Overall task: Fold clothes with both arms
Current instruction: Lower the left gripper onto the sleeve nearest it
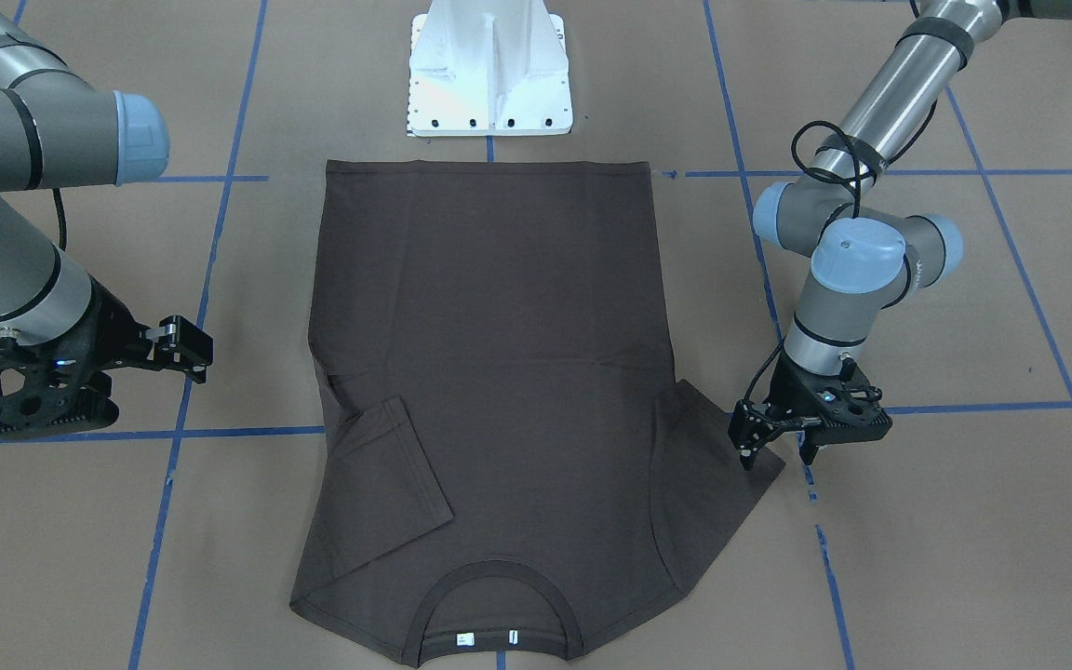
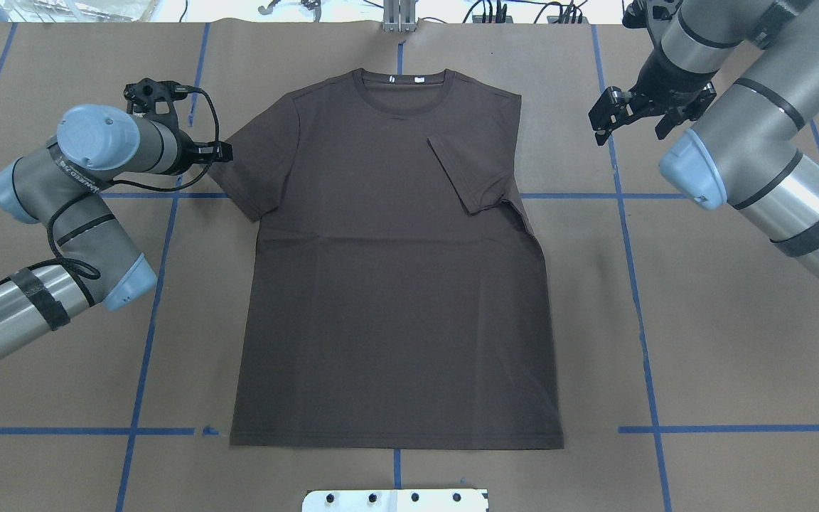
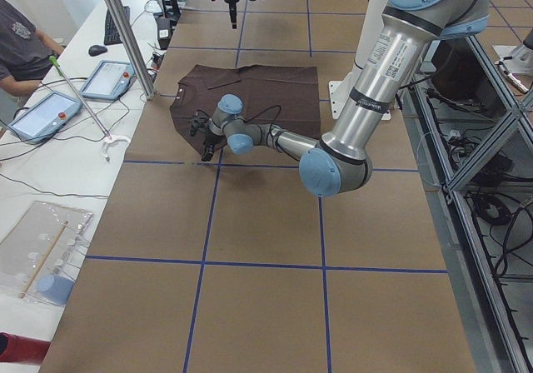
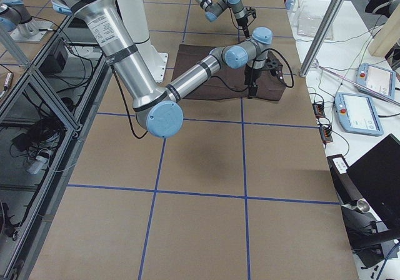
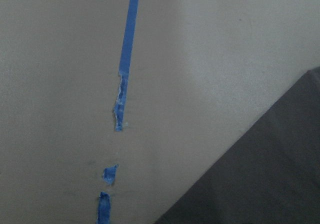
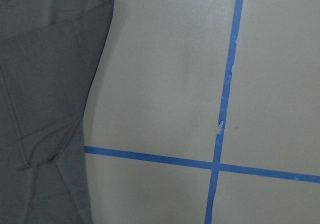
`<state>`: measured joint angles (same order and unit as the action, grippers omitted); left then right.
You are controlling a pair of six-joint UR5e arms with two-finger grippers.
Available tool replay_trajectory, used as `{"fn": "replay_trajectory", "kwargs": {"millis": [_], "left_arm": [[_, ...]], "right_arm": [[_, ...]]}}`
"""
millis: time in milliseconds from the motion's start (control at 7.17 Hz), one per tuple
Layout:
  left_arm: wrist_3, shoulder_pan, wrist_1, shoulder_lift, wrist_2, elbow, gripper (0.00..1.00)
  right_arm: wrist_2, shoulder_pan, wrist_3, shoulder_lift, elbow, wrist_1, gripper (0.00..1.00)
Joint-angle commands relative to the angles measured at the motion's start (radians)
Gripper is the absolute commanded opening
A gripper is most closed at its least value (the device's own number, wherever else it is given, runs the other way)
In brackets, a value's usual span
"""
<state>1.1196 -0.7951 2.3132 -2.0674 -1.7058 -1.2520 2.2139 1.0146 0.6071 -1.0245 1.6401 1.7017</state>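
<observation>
Brown paper tabletop [image 2: 736, 355], blue tape grid [image 2: 736, 429], T-shirt [image 2: 395, 284] flat, side desk [image 3: 58, 169]

My left arm [image 2: 86, 238] is bent hard at the elbow with the wrist tucked back. The left pincer [image 1: 776, 448] points down, sitting low over the tabletop [image 1: 964, 558], jaws apart. My right arm [image 2: 765, 107] comes in from the other side, forearm slanting down. Its right pincer [image 2: 630, 130] also aims down but hangs higher off the tabletop, jaws spread wide. Both pincers are empty.
</observation>
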Motion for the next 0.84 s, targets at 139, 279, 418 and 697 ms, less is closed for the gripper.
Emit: {"fn": "replay_trajectory", "kwargs": {"millis": [139,279,418,697], "left_arm": [[-0.001,0.001,0.002,-0.002,0.000,0.009,0.78],[-0.001,0.001,0.000,-0.003,0.000,0.009,0.73],[-0.003,0.001,0.000,-0.003,0.000,0.009,0.65],[-0.003,0.001,-0.003,-0.006,0.000,0.009,0.56]], "right_arm": [[0.001,-0.001,0.008,0.003,0.001,0.000,1.00],[0.003,-0.001,0.008,0.003,0.001,0.000,1.00],[0.003,-0.001,0.008,0.004,0.001,0.000,1.00],[0.003,-0.001,0.008,0.003,0.001,0.000,1.00]]}}
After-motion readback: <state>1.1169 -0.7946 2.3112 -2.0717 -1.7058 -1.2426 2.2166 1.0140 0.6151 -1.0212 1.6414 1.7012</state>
